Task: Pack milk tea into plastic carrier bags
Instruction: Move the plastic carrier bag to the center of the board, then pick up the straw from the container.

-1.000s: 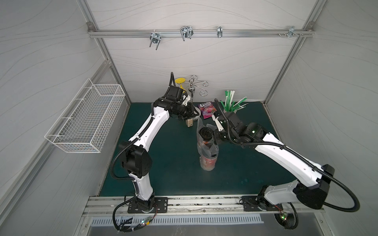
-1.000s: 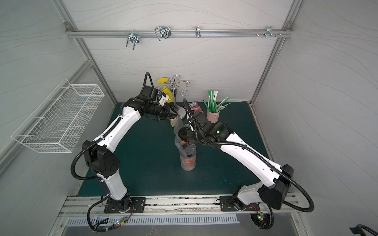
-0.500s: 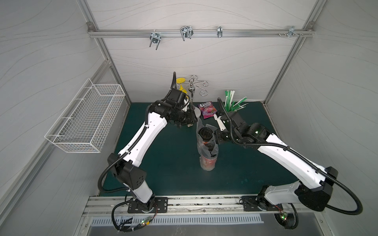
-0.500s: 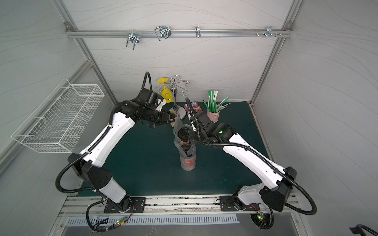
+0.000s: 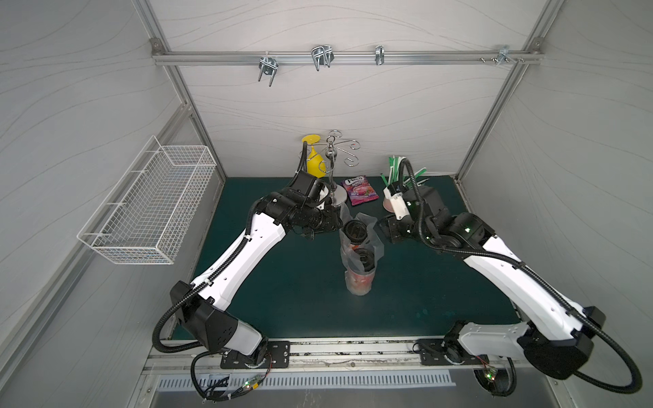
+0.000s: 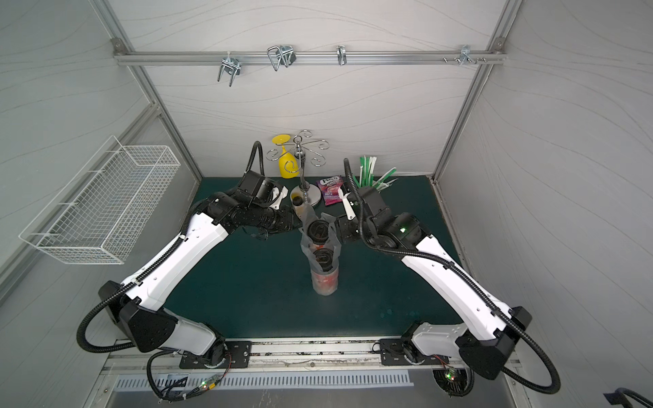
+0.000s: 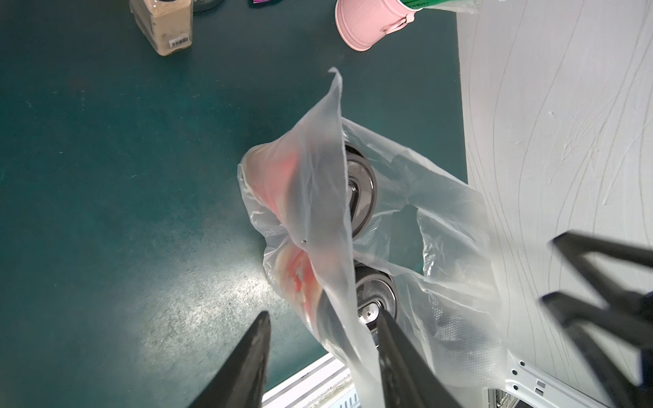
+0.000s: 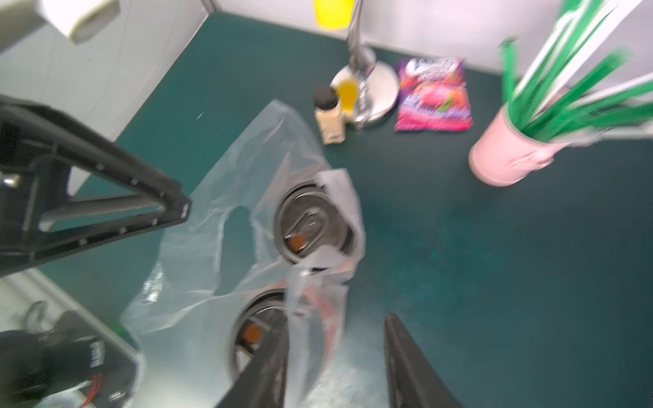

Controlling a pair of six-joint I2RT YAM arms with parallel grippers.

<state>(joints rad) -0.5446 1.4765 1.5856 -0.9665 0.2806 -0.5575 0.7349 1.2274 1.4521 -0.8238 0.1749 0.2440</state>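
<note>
Two milk tea cups, red with black lids, stand upright inside the clear plastic carrier bag at mid table. Their lids also show in the left wrist view and the right wrist view. My left gripper is at the bag's left rim. In its wrist view the left gripper is open, with bag film hanging against one finger. My right gripper is at the bag's right side. The right gripper is open too, with bag film beside one finger.
Along the back stand a beige bottle, a chrome hook stand with a yellow glass, a purple snack packet and a pink bucket of green straws. A wire basket hangs on the left wall.
My right gripper has gone from shut to open and drawn slightly back from the bag. The left gripper has come forward from beside the bottle to the bag's left rim.
</note>
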